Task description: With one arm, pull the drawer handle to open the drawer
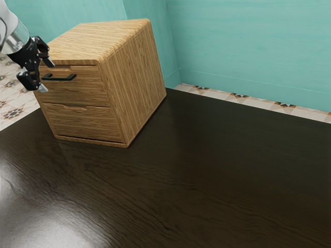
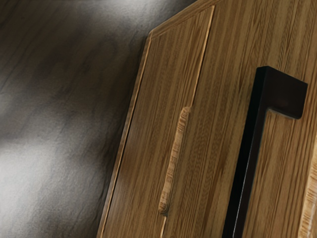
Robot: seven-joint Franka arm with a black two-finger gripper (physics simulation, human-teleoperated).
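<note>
A wooden cabinet stands on the dark table, with two drawers in the face turned to the exterior view's left. The top drawer carries a black bar handle and sits flush with the cabinet front. My gripper is at the handle's left end, open, one finger above the bar and one below it, neither pressing it. In the wrist view the black handle runs close in front of my hand across the top drawer front. Beyond it lies the lower drawer with its wooden grip.
The dark glossy table spreads wide to the exterior view's right and front of the cabinet. A turquoise wall stands behind, with patterned floor tiles at the left.
</note>
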